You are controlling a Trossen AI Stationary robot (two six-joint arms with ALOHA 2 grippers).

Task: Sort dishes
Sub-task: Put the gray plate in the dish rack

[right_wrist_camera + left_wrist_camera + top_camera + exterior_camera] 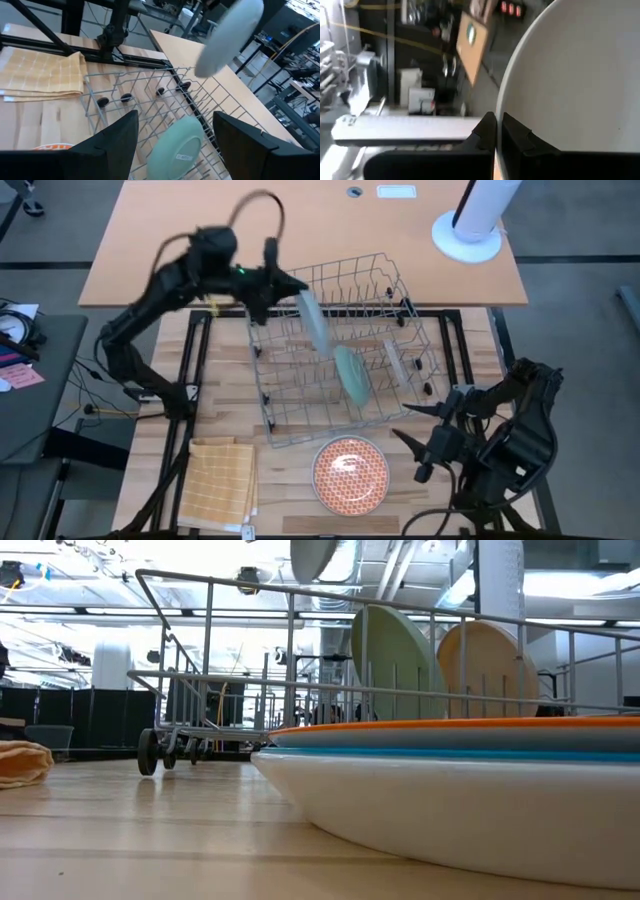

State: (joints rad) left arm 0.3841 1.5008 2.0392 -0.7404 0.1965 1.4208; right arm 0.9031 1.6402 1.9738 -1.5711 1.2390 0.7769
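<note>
My left gripper (296,287) is shut on a pale grey-white plate (315,322) that it holds on edge above the grey wire rack (290,395). In the rack a pale teal plate (352,373) and a beige plate (395,361) stand on edge between the wires. A stack of plates, topped by one with an orange-red patterned face (350,472), lies on the table in front of the rack. My right gripper (405,423) hovers open just right of that stack, with nothing between its fingers. My left gripper pinches the pale plate's rim (506,107) between its two fingers (487,131), coming at it about level from the table's left. The plate stands on edge, tilted, lifted clear above the rack's far left part (275,305).
A folded yellow checked cloth (222,480) lies at the near left of the table. A white round-footed stand (468,228) is on the far desk. In the low view the stack's white bottom plate (450,810) fills the foreground.
</note>
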